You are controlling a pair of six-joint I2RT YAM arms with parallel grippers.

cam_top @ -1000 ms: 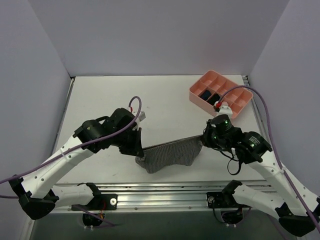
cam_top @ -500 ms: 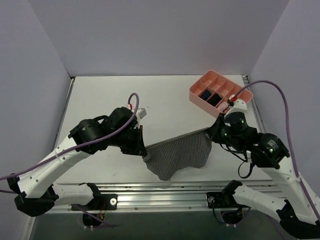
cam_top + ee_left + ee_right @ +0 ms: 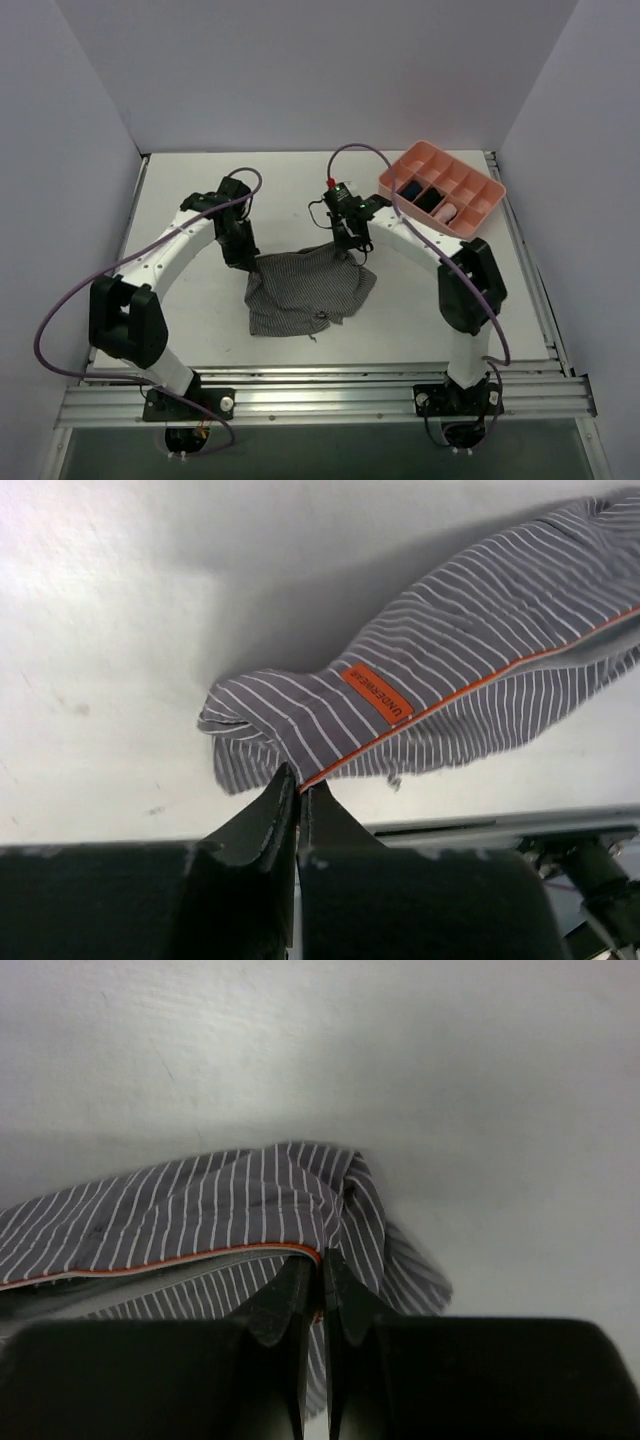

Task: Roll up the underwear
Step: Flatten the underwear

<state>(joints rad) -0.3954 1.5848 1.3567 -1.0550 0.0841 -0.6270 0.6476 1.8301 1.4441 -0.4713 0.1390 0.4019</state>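
The underwear, grey with fine white stripes, lies spread on the white table in mid view. My left gripper is shut on its far left corner; the left wrist view shows the jaws pinching the orange-edged hem below the orange tag. My right gripper is shut on the far right corner; the right wrist view shows the jaws closed on the orange-trimmed edge. The cloth hangs slightly between the two grippers, its near part resting on the table.
A pink divided tray stands at the back right, just right of the right arm, holding dark and pink rolled bundles. The table's front metal rail runs along the bottom. White walls enclose the left, back and right.
Both arms have moved down and forward over the table, lowering the underwear onto the middle, where it now lies spread. Both grippers stay shut on its corners.
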